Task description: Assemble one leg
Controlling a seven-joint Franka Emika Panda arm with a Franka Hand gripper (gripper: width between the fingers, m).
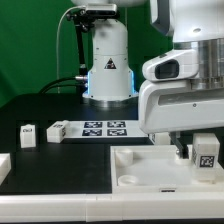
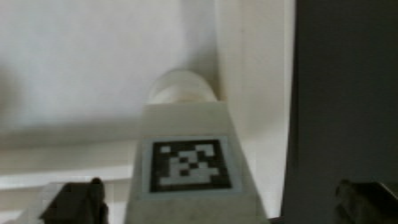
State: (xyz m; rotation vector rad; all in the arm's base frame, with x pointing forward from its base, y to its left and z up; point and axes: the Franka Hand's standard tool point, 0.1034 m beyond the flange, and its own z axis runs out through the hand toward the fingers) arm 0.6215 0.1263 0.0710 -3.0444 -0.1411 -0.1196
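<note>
A white leg [image 2: 187, 140] with a black-and-white tag on its face lies between my fingers in the wrist view. My gripper [image 2: 219, 203] is open, with gaps between both dark fingertips [image 2: 75, 200] and the leg. In the exterior view my gripper [image 1: 196, 150] hangs low over the right end of the large white panel [image 1: 140, 160], and the same leg [image 1: 207, 155] stands right beside a finger there. Two more legs [image 1: 28, 135] [image 1: 57, 130] stand on the dark table at the exterior view's left.
The marker board [image 1: 105, 127] lies in the middle of the table in front of the robot base [image 1: 108, 70]. Another white part [image 1: 4, 165] sits at the left edge. The arm's bulky white wrist [image 1: 185, 70] fills the upper right.
</note>
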